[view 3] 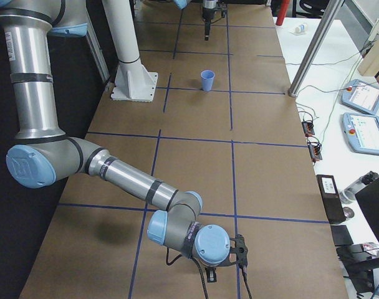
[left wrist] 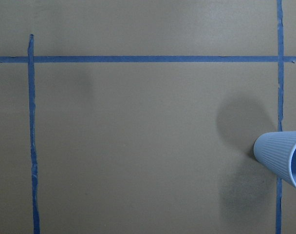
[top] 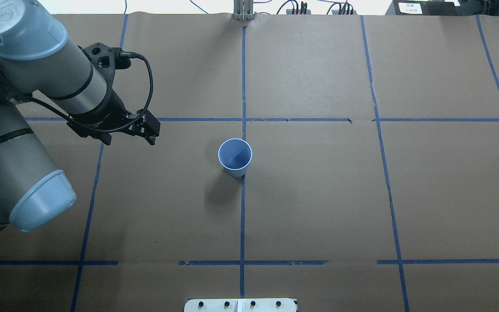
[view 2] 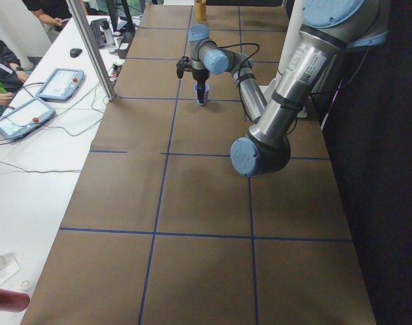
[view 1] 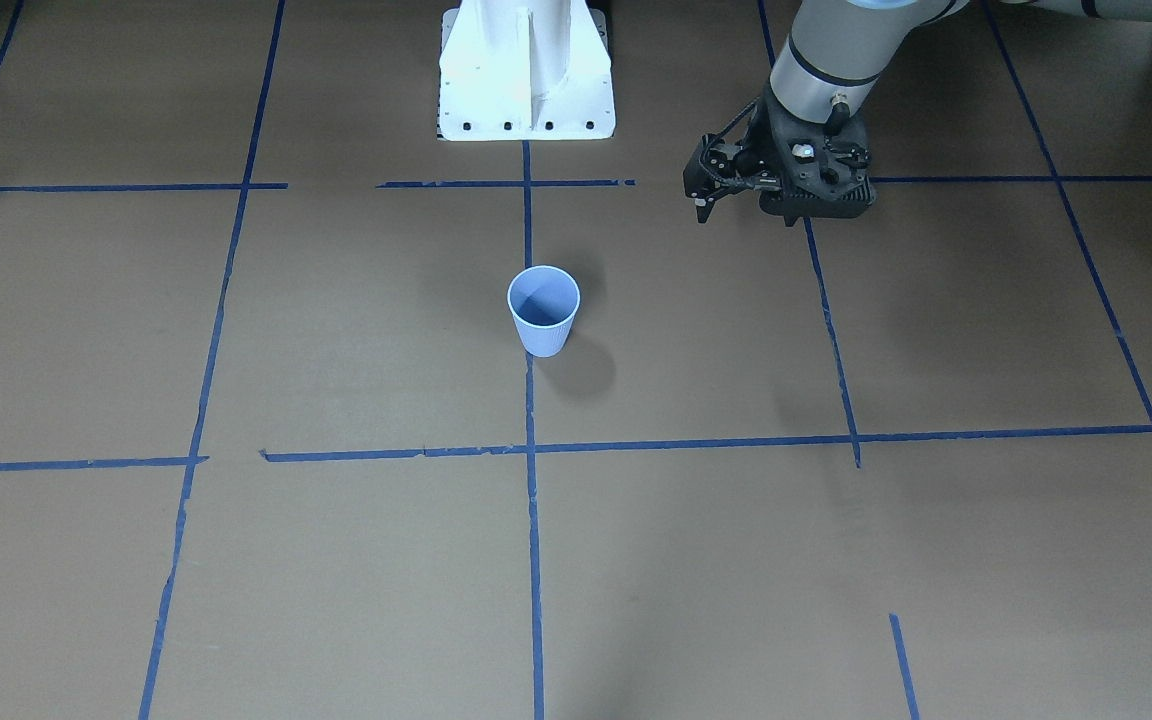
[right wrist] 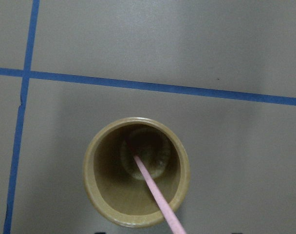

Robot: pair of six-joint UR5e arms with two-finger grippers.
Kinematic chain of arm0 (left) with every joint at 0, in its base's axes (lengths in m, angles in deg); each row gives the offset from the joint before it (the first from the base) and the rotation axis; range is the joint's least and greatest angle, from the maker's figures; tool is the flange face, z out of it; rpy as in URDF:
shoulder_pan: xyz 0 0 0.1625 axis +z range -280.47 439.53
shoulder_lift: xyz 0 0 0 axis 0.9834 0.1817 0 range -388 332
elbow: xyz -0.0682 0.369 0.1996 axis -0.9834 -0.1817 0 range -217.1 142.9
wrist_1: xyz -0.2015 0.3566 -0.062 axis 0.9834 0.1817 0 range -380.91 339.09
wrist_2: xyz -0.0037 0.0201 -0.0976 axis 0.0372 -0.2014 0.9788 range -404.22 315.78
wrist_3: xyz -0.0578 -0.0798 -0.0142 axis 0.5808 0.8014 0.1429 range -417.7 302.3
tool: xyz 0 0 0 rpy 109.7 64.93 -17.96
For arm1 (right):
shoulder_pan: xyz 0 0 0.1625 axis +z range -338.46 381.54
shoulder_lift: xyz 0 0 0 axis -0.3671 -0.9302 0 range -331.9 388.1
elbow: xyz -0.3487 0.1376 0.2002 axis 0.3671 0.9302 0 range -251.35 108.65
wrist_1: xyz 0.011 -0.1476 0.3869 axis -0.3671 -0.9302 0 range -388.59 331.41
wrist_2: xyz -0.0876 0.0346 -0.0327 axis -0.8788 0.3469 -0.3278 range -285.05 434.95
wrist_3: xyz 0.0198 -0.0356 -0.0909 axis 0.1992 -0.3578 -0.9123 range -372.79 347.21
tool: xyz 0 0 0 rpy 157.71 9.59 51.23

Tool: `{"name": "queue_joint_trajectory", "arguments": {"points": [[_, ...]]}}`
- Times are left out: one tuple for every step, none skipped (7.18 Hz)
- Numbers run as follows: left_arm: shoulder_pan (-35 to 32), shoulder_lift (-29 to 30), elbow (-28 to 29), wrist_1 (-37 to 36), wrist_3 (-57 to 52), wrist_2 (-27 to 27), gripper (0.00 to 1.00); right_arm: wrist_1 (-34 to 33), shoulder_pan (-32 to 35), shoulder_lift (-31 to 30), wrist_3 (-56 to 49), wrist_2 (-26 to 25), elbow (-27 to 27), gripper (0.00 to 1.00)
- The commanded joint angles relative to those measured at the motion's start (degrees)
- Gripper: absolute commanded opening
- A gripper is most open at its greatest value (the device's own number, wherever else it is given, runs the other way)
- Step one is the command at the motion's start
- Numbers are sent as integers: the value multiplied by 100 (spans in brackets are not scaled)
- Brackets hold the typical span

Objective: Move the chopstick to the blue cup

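The light-blue ribbed cup [view 1: 543, 312] stands upright and empty at the table's centre; it also shows from overhead [top: 235, 157] and at the right edge of the left wrist view [left wrist: 283, 157]. My left gripper [top: 130, 136] hangs open and empty above the table, to the cup's left; it also shows in the front-facing view [view 1: 748, 208]. One pale pink chopstick [right wrist: 155, 192] leans inside a tan cup [right wrist: 89, 180], directly below my right wrist camera. My right gripper [view 3: 209, 274] shows only at the table's right end, and it is open.
The robot's white base [view 1: 526, 70] stands behind the blue cup. Blue tape lines grid the brown table. The tan cup also shows at the far end in the exterior left view [view 2: 201, 9]. Operators' devices and cables lie on a side bench [view 3: 364, 118].
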Motion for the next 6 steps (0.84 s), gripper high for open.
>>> {"name": "queue_joint_trajectory", "arguments": {"points": [[-4, 0, -40, -2, 6, 6, 100, -24, 0, -9, 8, 17, -5, 79], [-4, 0, -40, -2, 6, 6, 100, -15, 0, -26, 8, 25, -5, 78], [-4, 0, -49, -2, 6, 14, 100, -7, 9, -70, 8, 25, -5, 78], [-4, 0, -75, -2, 6, 6, 100, -7, 9, -184, 8, 25, -118, 73], [-4, 0, -84, -2, 6, 6, 100, -15, 9, -246, 17, 25, -224, 52], [-4, 0, -84, -2, -2, 14, 100, -7, 9, -272, 17, 25, -268, 30]]}}
